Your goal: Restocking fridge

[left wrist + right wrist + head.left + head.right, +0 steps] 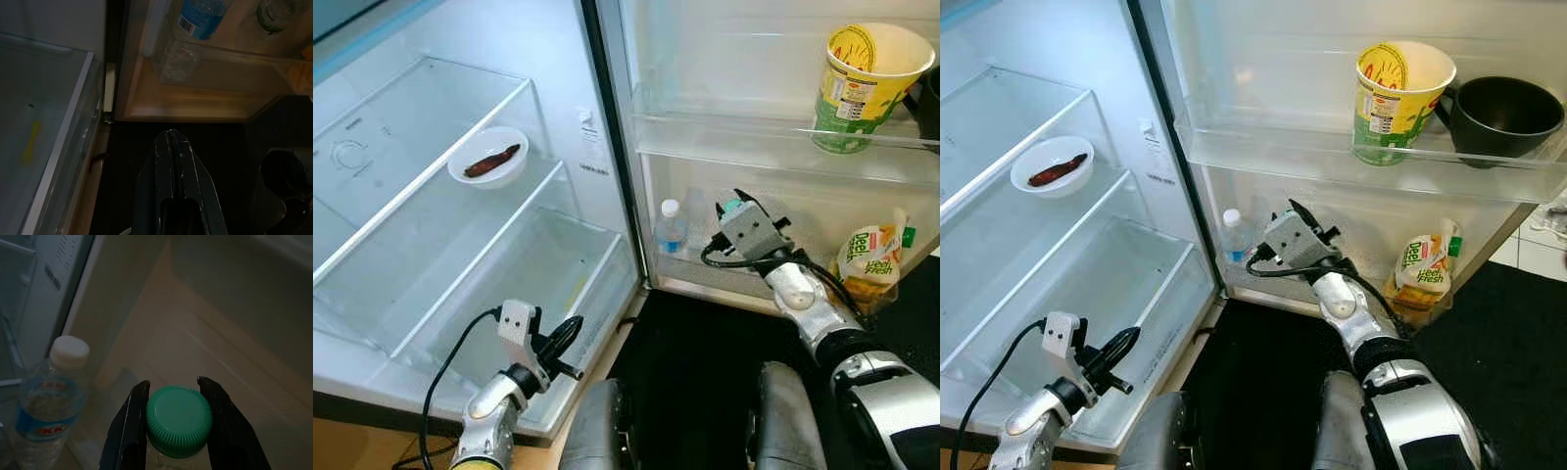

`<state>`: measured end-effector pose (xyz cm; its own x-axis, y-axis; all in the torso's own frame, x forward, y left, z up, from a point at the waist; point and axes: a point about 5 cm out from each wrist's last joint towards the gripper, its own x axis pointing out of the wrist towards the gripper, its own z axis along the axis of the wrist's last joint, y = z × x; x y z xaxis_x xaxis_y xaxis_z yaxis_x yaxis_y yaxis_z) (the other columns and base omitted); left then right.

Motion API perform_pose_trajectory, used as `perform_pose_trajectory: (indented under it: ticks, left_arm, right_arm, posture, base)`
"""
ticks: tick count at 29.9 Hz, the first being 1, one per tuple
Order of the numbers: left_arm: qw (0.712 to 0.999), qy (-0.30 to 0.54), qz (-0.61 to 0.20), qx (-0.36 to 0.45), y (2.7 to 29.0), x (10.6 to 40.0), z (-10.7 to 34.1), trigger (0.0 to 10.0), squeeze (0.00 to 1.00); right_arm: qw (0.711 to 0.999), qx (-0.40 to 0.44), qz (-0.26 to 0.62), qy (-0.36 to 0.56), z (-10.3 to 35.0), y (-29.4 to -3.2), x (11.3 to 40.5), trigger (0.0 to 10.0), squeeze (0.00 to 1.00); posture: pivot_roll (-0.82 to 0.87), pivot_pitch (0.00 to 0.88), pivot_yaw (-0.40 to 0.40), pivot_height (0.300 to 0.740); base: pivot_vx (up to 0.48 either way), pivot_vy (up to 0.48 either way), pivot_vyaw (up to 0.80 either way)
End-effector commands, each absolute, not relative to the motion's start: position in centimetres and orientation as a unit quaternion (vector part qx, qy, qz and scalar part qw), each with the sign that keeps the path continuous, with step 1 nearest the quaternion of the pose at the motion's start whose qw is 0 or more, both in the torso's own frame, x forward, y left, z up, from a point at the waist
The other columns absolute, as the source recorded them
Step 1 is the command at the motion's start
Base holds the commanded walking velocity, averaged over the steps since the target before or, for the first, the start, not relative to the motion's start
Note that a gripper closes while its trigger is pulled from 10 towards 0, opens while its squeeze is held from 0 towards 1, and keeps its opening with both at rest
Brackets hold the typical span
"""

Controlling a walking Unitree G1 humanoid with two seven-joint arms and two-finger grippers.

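Green-capped bottle (pixel 179 418): low centre of the right wrist view, its cap between the two black fingers; it sits in the lower door bin (pixel 1263 294), centre of the right eye view.
Right end effector (pixel 176 413): closed on the green-capped bottle at the cap, a finger touching each side.
Step in hand: you look to be setting this bottle into the door bin, or just about to let it go.
Neighbour: a water bottle with a white cap (pixel 51 391) stands just beside it, left in that view.
Next move: check that the bottle stands on the bin floor, then spread the fingers and back straight out without knocking the neighbour.
Left end effector (pixel 170 147): fingers pressed together, empty, low by the fridge's bottom edge.
Door shelf above: noodle cup (pixel 1396 98) and dark bowl (pixel 1503 117), upper right.
Fridge interior: white bowl (pixel 1051 164) on a glass shelf, upper left.
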<state>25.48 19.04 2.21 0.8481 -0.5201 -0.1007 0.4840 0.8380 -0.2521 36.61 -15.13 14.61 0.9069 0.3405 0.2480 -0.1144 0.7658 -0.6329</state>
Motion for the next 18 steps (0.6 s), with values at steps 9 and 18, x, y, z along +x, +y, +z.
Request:
perform_pose_trajectory:
  ticks: [9,18]
  left_arm:
    - [0.954,0.095,-0.261,-0.117,18.9,25.3,1.9,10.0,0.00]
    - [0.951,0.098,-0.269,-0.117,18.8,25.0,2.0,10.0,0.00]
  right_arm:
    - [0.936,-0.288,0.115,-0.164,14.1,-15.5,36.4,10.0,0.00]
    - [0.969,-0.220,0.073,-0.087,11.6,-16.6,35.9,10.0,0.00]
  posture:
    - [0.10,0.227,0.134,0.551]
    - [0.11,0.249,0.150,0.551]
  base:
    - [0.000,0.000,0.00]
    - [0.000,0.000,0.00]
